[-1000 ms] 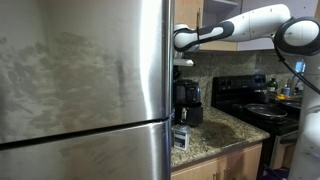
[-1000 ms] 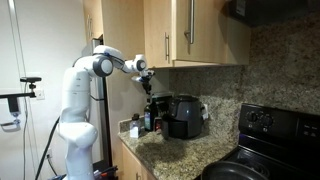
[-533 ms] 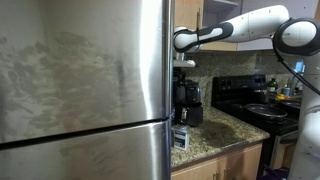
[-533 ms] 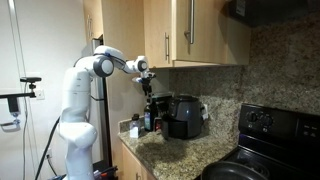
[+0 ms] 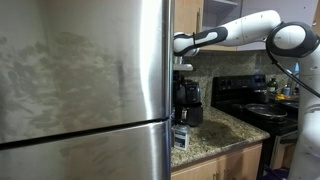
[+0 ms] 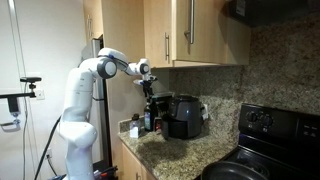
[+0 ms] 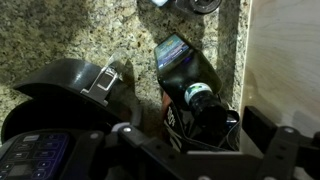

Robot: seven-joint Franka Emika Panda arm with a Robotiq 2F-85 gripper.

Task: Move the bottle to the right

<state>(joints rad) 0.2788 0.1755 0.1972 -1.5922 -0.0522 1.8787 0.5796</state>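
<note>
You're hovering the claw wide open just above the bottle — jaws straddling its cap — apparently lining up a grasp clear of the air fryer beside it.

The robot's hand hangs at 12 o'clock over the dark bottle. The black air fryer stands at the bottle's 3 o'clock on the speckled surface.
</note>
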